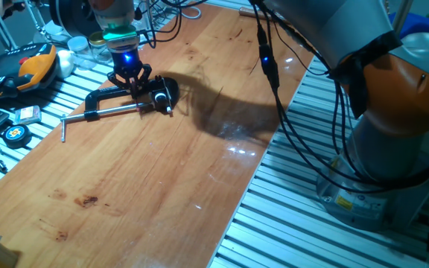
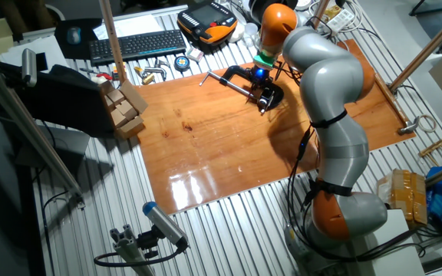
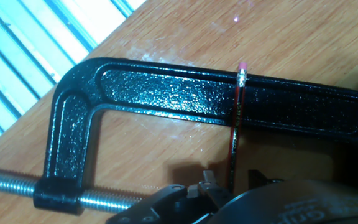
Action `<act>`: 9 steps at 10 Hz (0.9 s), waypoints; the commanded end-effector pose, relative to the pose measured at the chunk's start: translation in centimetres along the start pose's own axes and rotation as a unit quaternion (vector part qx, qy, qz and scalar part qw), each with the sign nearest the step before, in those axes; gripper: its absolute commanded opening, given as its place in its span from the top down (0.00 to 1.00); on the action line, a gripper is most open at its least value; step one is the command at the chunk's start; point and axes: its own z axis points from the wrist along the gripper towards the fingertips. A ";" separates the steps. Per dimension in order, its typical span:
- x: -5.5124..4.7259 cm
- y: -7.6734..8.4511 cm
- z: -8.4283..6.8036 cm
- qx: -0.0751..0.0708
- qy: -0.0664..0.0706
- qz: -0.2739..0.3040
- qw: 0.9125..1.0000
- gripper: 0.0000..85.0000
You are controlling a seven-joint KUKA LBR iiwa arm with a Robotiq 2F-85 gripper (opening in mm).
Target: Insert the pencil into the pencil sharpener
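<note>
In the hand view the pencil (image 3: 235, 124) is a thin red stick with a pink eraser tip pointing away from me. It crosses the black clamp frame (image 3: 166, 93). Its near end runs down between my fingertips (image 3: 207, 182), and my gripper (image 3: 219, 186) is still closing on it. In one fixed view my gripper (image 1: 134, 88) hangs low over the clamp (image 1: 99, 97). The pencil sharpener (image 1: 164, 93), a small black rounded block, sits just right of it on the board. In the other fixed view my gripper (image 2: 261, 86) is beside the sharpener (image 2: 273, 95). The pencil is just a thin stick in both fixed views.
The clamp's silver screw rod (image 1: 103, 113) points left across the wooden board (image 1: 162, 171). An orange-and-black pendant (image 1: 32, 67), a tape measure (image 1: 15, 134), a keyboard (image 2: 133, 46) and wooden blocks (image 2: 125, 107) lie around the board. Cables (image 1: 274, 97) hang from my arm at the right.
</note>
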 end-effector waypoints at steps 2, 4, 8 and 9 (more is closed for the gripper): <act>0.0 0.0 0.0 0.001 0.002 0.001 1.000 0.80; 0.0 0.0 -0.1 -0.002 0.001 0.000 1.000 0.80; 0.0 -0.1 -0.6 -0.001 -0.005 -0.013 1.000 1.00; -0.2 -0.2 -1.1 -0.002 -0.007 -0.013 1.000 1.00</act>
